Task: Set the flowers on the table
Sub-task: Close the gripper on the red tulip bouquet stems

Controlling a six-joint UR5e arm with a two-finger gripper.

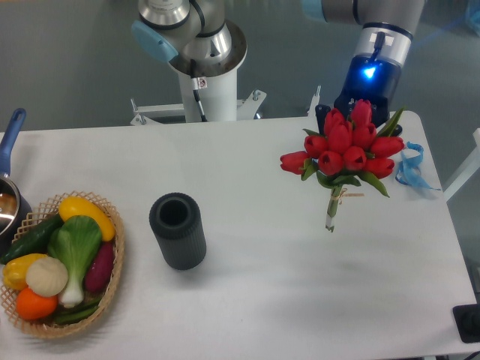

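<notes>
Arm reaching down at far right; claw (pixel 358 112) behind flowers (pixel 346 148), grip state unclear.

One counter (pixel 247 300). One bunch of flowers (pixel 346 148), roughly ten red heads. One dark ribbed cylinder (pixel 178 230). One wicker basket (pixel 112 289), about seven vegetables inside. One blue ribbon (pixel 410 168). One pot (pixel 9 196), left edge. One claw (pixel 360 105), mostly hidden by the blooms.

You've got a white table (pixel 247 300): basket (pixel 112 289) near left, black vase (pixel 178 231) middle, blue ribbon (pixel 411 166) far right.
</notes>
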